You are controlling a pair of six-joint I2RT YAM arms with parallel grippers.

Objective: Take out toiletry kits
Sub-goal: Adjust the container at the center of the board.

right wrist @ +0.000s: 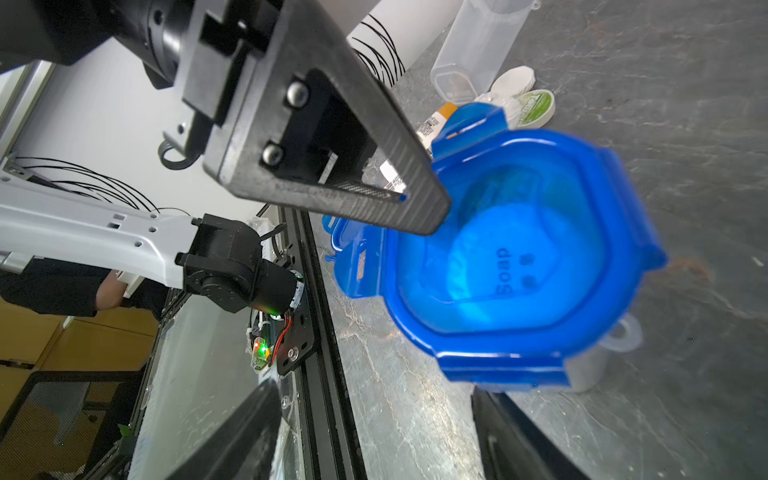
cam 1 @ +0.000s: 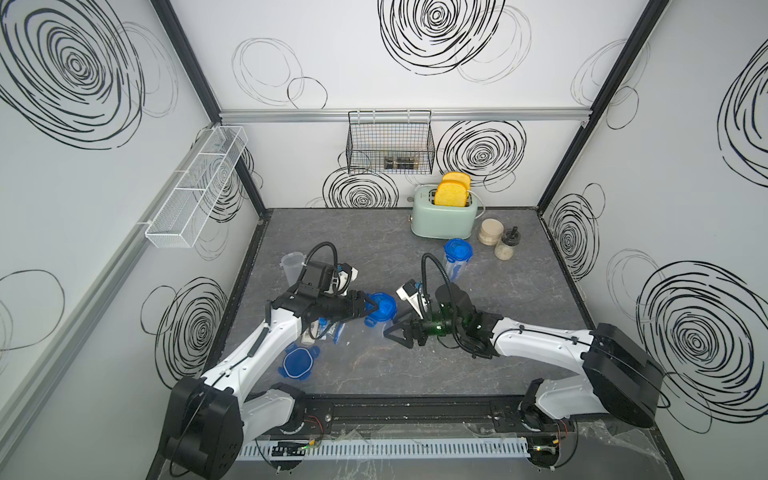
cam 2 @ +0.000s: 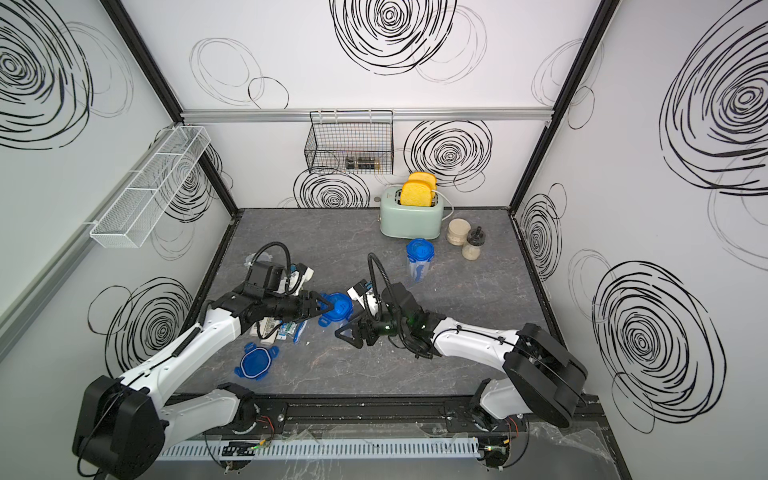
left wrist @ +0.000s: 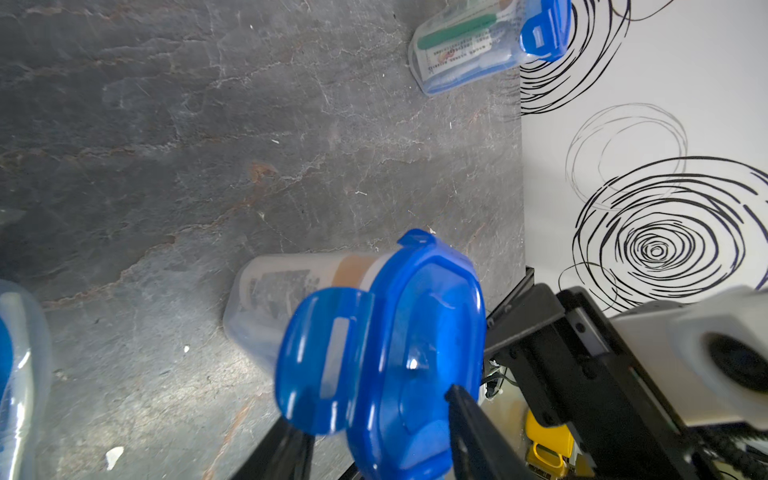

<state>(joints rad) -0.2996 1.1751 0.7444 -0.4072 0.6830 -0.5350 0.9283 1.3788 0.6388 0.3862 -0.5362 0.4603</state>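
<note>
Our left claw (cam 1: 372, 308) is around the blue lid (cam 1: 384, 309); we cannot tell if it squeezes. Our right claw (cam 1: 397, 337), at five o'clock, is wide.

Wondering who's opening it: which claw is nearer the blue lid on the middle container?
Left. The left claw straddles the blue lid, a finger at its edge; the right claw stands open beside the container, clear of the lid.
</note>
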